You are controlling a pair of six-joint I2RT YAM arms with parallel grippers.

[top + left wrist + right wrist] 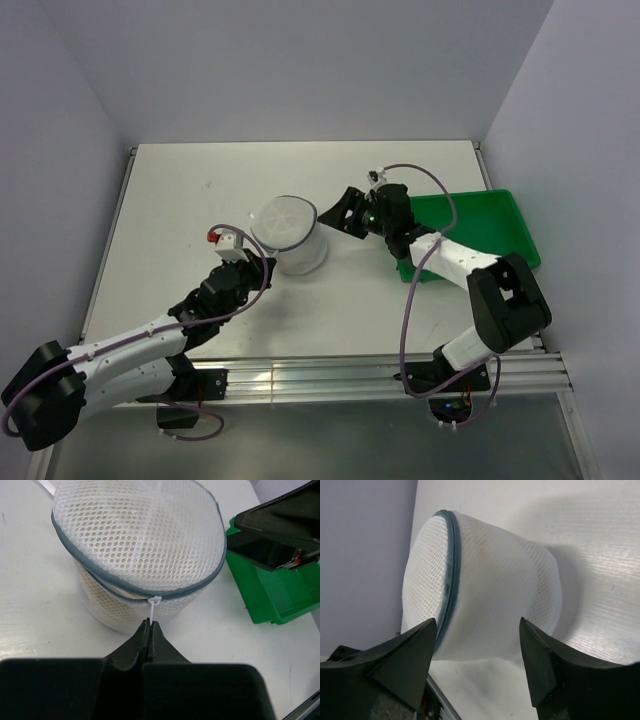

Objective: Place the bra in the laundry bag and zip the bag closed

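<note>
The laundry bag stands upright mid-table, a white mesh drum with a grey zipper round its top rim. Its small white pull tab sits at the near side, and my left gripper is shut on that tab's thin strip. Left of the tab the two zipper tracks part into a narrow gap; right of it they run joined. The bra is not plainly in view; only a beige tint shows through the mesh. My right gripper is open beside the bag, its fingers apart from it, at the bag's right.
A green plastic tray lies at the right under the right arm, its corner close to the bag. White walls enclose the table on three sides. A metal rail runs along the near edge.
</note>
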